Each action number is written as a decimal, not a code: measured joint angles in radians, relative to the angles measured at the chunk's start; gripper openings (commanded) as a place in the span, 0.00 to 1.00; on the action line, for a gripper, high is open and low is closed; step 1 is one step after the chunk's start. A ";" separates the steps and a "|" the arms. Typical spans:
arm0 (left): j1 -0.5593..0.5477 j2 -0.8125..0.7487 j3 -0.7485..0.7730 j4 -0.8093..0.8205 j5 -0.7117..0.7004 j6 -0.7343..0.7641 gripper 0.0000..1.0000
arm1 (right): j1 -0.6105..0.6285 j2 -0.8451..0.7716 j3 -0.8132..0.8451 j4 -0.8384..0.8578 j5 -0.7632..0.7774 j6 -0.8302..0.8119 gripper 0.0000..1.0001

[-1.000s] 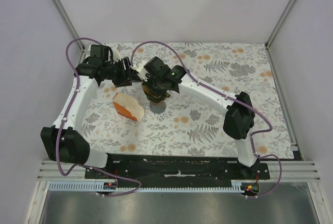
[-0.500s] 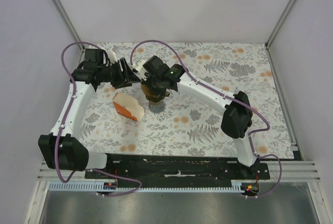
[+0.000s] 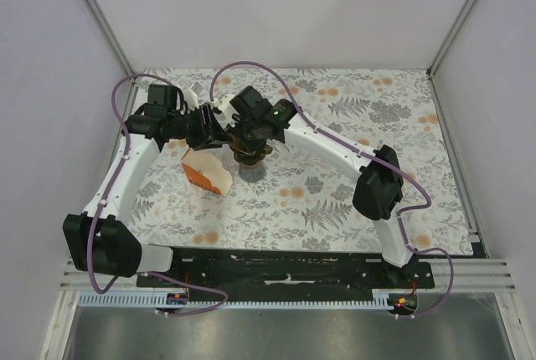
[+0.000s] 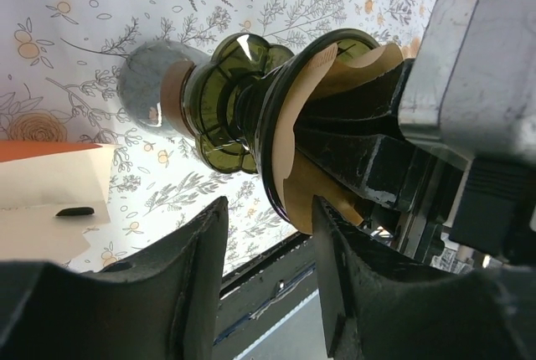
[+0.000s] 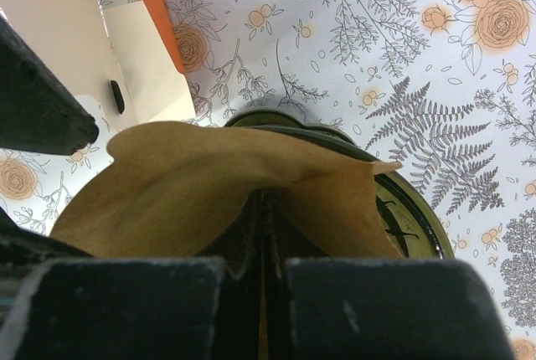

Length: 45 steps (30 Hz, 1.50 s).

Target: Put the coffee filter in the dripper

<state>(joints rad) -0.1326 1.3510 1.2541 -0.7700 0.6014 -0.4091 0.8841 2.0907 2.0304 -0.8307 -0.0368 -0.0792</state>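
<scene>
From my station I see the right gripper (image 5: pixel 264 270) pinched closed on a fold of the tan-brown paper coffee filter (image 5: pixel 209 184), its two black fingers pressed together with the paper between them. The filter sits in the mouth of the dark smoky-green translucent dripper (image 4: pixel 239 100). Its lower part is inside the cone, and its upper edge rises above the rim and buckles into two rounded lobes, so it is not lying flat against the wall. The dripper stands on a round grey base on the floral-printed table cover (image 3: pixel 352 192), toward the far left of the middle, under both wrists in the overhead view. The left gripper (image 4: pixel 270 209) comes in from the left with its jaws parted. Through its own camera the dripper's rim and the filter's edge show in the gap just beyond its fingertips (image 4: pixel 219 209), but I cannot tell whether either fingertip touches the paper or the rim. The orange and white wedge-shaped carton (image 3: pixel 205 173) lies on the cover just beside the dripper, to its near left, apart from both grippers.
</scene>
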 measured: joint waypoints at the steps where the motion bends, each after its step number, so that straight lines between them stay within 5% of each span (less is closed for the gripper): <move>1: 0.000 0.000 0.002 0.000 -0.002 0.000 0.51 | 0.000 0.000 0.001 -0.001 -0.001 0.000 0.00; 19: 0.000 0.014 0.019 -0.002 -0.035 0.002 0.49 | -0.022 -0.022 0.030 -0.011 -0.024 -0.018 0.02; 28: 0.000 0.015 0.053 -0.005 -0.044 0.006 0.52 | -0.044 -0.067 0.037 -0.008 -0.087 -0.018 0.13; 43: 0.000 0.029 0.060 -0.005 -0.050 0.010 0.52 | -0.056 -0.164 0.024 0.034 -0.131 -0.004 0.40; 45: 0.000 0.032 0.060 -0.005 -0.051 0.010 0.52 | -0.056 -0.240 -0.042 0.087 -0.102 0.006 0.51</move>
<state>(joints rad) -0.1326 1.3827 1.3140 -0.7753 0.5507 -0.3988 0.8284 1.8511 1.9888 -0.7441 -0.1390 -0.0731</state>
